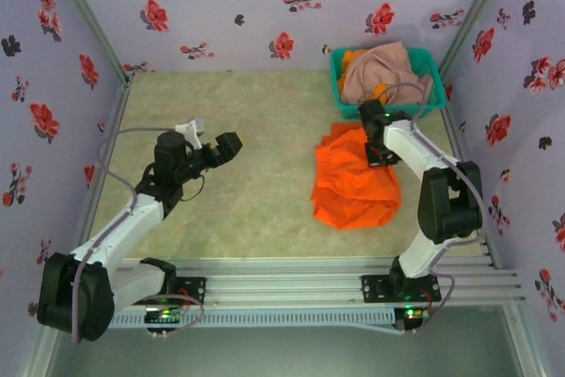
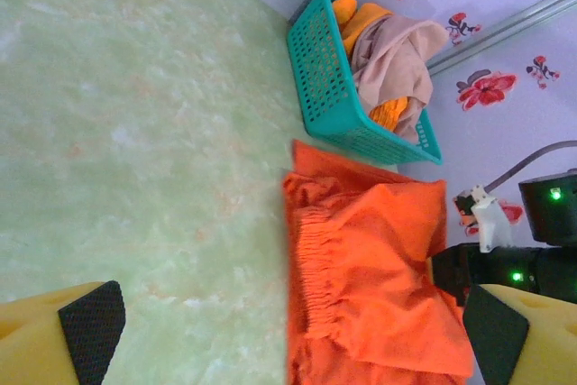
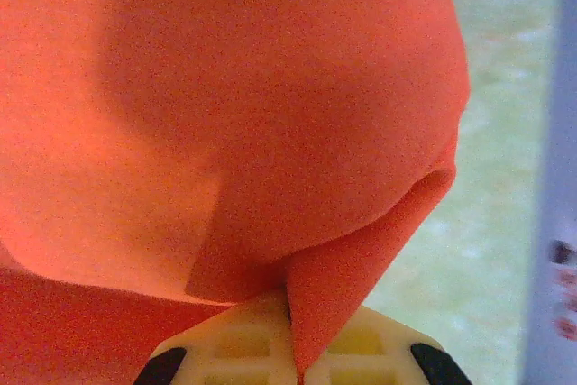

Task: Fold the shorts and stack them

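The right pincer (image 3: 293, 369) is clamped on a fold of the orange shorts (image 3: 225, 114), the cloth bunched right ahead of it; the left pincer (image 2: 293, 331) stands wide apart.

A robot lab booth: floral-papered walls (image 1: 265, 6) box in a table (image 1: 238, 121) with aluminium rails (image 1: 291, 280).

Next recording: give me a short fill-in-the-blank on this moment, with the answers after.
1. The right gripper is ____ on the orange shorts.
2. The left gripper stands ____.
3. The pink-beige shorts lie in the ____ basket.
Missing words: shut; open; teal.
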Available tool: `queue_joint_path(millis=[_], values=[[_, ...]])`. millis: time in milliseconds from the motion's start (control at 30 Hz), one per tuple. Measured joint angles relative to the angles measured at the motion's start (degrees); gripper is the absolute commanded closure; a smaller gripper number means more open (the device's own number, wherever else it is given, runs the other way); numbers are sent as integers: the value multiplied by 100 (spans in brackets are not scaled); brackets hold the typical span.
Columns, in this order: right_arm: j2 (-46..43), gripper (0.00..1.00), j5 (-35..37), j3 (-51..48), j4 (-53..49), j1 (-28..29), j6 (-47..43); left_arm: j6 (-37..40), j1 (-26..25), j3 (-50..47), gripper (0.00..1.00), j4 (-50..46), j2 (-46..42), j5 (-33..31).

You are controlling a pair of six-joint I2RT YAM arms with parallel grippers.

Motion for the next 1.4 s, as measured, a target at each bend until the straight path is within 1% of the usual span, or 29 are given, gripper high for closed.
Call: queue_joint_path(millis=[133,200,233,267,300,333,367,400,467,533,600,733,800,867,900,1033,1133,1200,1300,1367,1400], values=[[-98,99,704,-44,-59,-485,-487,63,15,-66,0,-157,-72,-15],[-138,94,1008,-44,-57,-750,-741,81,26,-83,0,-227,-83,-37],[-146,89,1115,-44,-57,-846,-837,85,33,-96,1,-245,-94,-44],[-146,79,1231,-44,-50,-960,-942,87,37,-107,1,-271,-105,-44],[-146,60,1335,-44,-42,-1045,-1054,98,37,-122,0,-291,-109,-57],[-146,34,1434,-44,-31,-1110,-1099,103,42,-131,1,-297,-109,-57],[-146,14,1545,-22,-48,-1180,-1143,105,44,-138,0,-317,-109,-57],[-142,10,1615,42,-92,-1217,-1150,105,44,-144,1,-321,-109,-59],[-116,8,1589,313,-245,-1224,-1126,105,46,-160,1,-323,-133,-63],[-116,6,1360,750,-337,-1189,-1010,107,55,-170,1,-339,-175,-94],[-210,1,883,1198,-247,-1086,-782,107,63,-173,1,-341,-225,-105],[-481,1,-177,1746,326,-612,-267,107,81,-175,1,-358,-315,-133],[-310,1,-529,2286,579,-361,4,131,85,-175,0,-400,-363,-144],[205,1,-678,3158,660,-173,247,175,90,-175,1,-490,-420,-144],[610,1,-704,3753,684,-127,369,192,92,-175,0,-533,-452,-144],[2575,2,-719,6367,415,-116,688,214,96,-186,1,-627,-595,-162],[3781,6,-728,7661,262,-116,785,214,101,-214,1,-673,-684,-186],[4260,9,-699,7934,258,-116,796,216,101,-236,1,-684,-695,-188],[4712,15,-603,7971,282,-116,752,214,103,-297,1,-704,-695,-190],[4909,24,-520,7973,391,-116,673,216,101,-358,0,-715,-695,-190],[4986,33,-476,7976,461,-116,616,216,101,-391,1,-723,-695,-190]])
